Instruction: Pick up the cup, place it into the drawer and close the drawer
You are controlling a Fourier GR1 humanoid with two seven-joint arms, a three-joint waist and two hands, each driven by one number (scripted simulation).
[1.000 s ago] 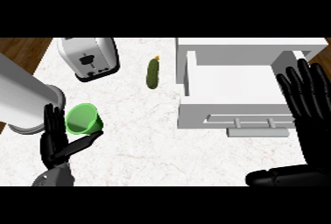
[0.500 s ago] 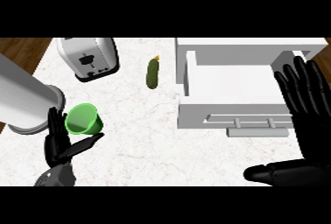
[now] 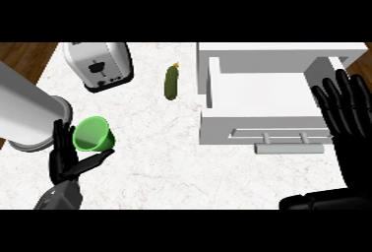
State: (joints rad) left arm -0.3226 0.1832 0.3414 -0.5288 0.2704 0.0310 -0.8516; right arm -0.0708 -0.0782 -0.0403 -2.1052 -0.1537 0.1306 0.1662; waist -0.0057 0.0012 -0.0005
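The small green plastic cup (image 3: 94, 134) stood upright on the white marble tabletop (image 3: 160, 147), just beside the released, straight-fingered left hand (image 3: 69, 160); the fingers were best curled round its wall before lifting toward the open white drawer (image 3: 262, 88); the right hand (image 3: 349, 115) rested open.

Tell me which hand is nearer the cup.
Left. The left hand sits right beside the cup, fingers straight, just below it. The right hand rests far across the counter, by the open drawer.
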